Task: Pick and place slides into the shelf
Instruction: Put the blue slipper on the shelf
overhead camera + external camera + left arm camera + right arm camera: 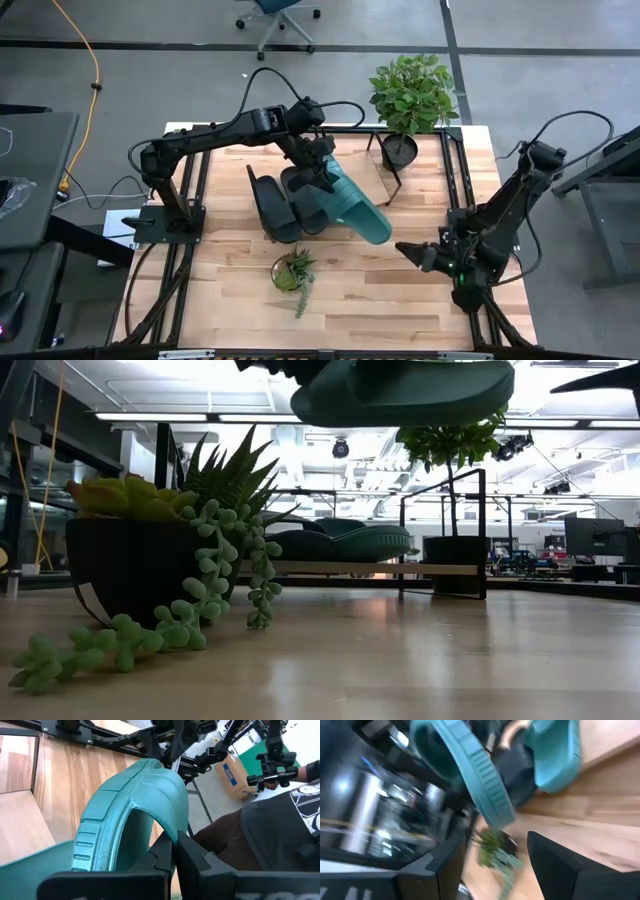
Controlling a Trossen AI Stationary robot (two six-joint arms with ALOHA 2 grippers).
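Observation:
A teal slide (352, 208) hangs in the air above the shelf (400, 569), with my left gripper (322, 168) shut on it; the low view shows its sole (400, 392) from below. Two black slides (285, 205) lie side by side on the shelf, just left of the held one. My right gripper (410, 251) hovers open over the table's right part, near the front, pointing toward the teal slide and touching nothing. In the right wrist view, its blurred fingers (555, 865) frame the teal slide (470, 775). My left gripper pinches the teal slide's wide strap at its edge (172, 832) between its two fingers, near one end of the arch. The fingers come slanting down from the table's far side. The slide is lifted clear, and its long sole reaches out toward the table's right and near side.
A tall potted plant (408, 100) stands at the far right, beside the shelf's black end frame (484, 530). A small succulent pot (292, 272) sits near the front middle, and it fills the left of the low view (150, 560). A person (280, 830) stands at the table's near side.

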